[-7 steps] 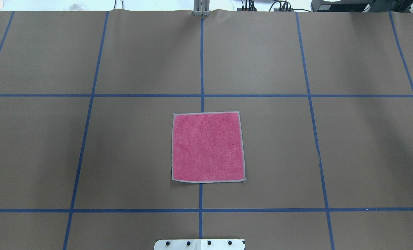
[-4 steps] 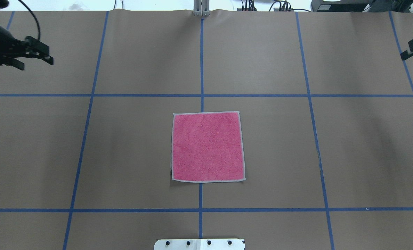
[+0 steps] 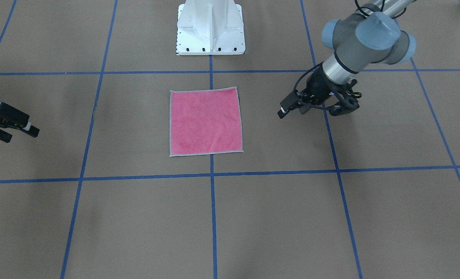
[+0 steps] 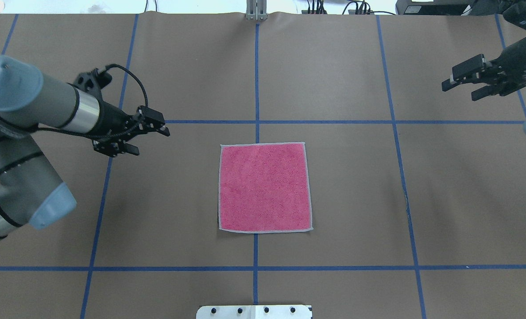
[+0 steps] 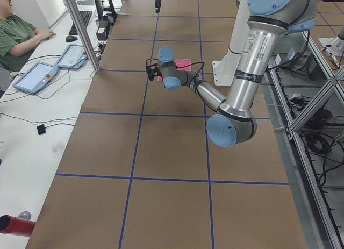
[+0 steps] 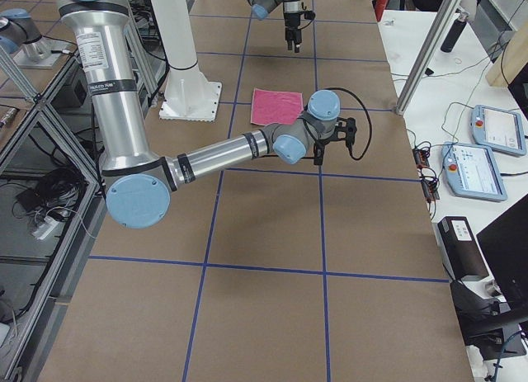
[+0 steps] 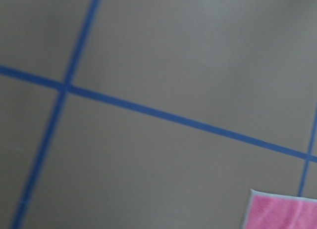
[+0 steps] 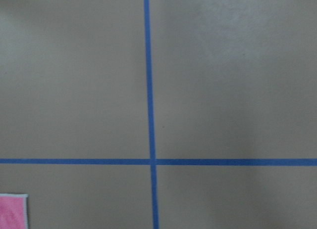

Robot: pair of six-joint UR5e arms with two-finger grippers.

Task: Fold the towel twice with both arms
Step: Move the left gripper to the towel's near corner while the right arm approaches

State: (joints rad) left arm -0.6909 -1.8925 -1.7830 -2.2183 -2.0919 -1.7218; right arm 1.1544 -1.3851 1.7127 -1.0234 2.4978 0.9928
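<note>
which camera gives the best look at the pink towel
The overhead exterior view: the towel lies flat, whole and unblocked, all four edges clear, near the middle of the picture. The front-facing view also shows it whole. Both side views show it small and far off. Each wrist camera catches only one corner at the picture's bottom edge.

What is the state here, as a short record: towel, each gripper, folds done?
towel: spread flat on the table, pink face up, unfolded
left gripper: open, empty, off the towel's far left corner, not touching it
right gripper: open, empty, farther off on the right side, clear of the towel
folds done: none
</note>
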